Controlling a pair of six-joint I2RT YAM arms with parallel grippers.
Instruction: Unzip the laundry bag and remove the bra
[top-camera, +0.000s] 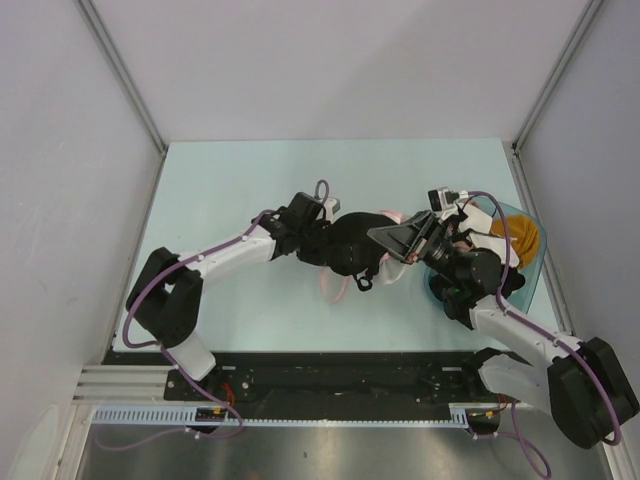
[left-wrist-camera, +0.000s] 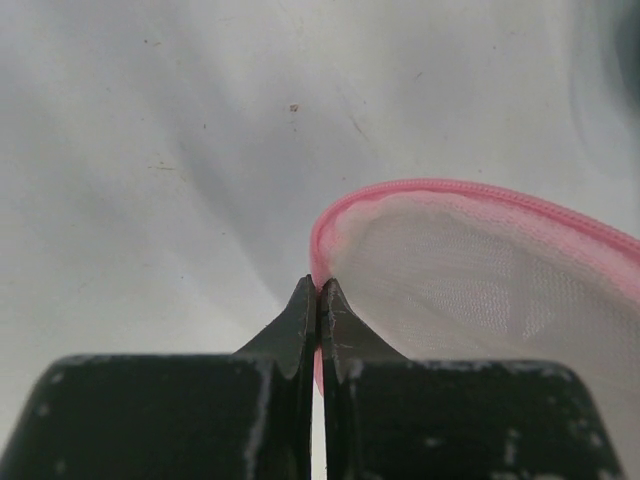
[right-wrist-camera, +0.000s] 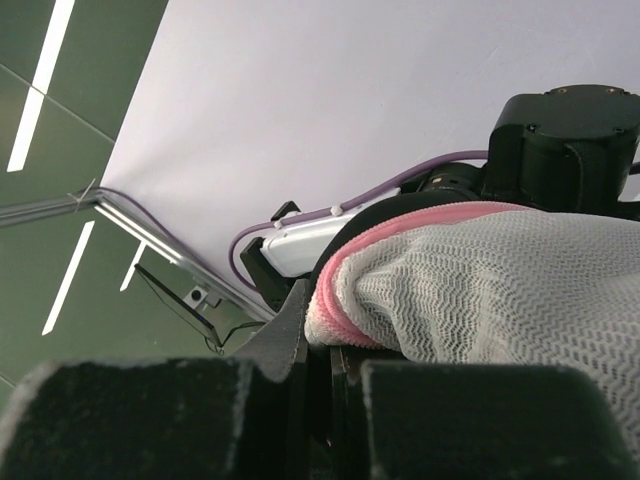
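The laundry bag (top-camera: 336, 286), white mesh with a pink rim, hangs between my two grippers above the table's middle. In the top view it is mostly hidden by the black bra and only loops of pink trim and some mesh show. My left gripper (left-wrist-camera: 318, 286) is shut on the pink rim of one mesh dome (left-wrist-camera: 480, 290). It also shows in the top view (top-camera: 352, 256). My right gripper (right-wrist-camera: 318, 322) is shut on the bag's pink-edged mesh (right-wrist-camera: 500, 290). In the top view it (top-camera: 380, 237) points left at the bag. The black bra is clearly in view between my grippers in the top view. A black curve (right-wrist-camera: 372, 218) lies behind the rim.
A teal basin (top-camera: 532, 268) with orange cloth (top-camera: 518, 236) stands at the right edge, just behind my right arm. Grey walls enclose the pale table (top-camera: 230, 180) at the back and sides. A black rail (top-camera: 330, 375) runs along the near edge.
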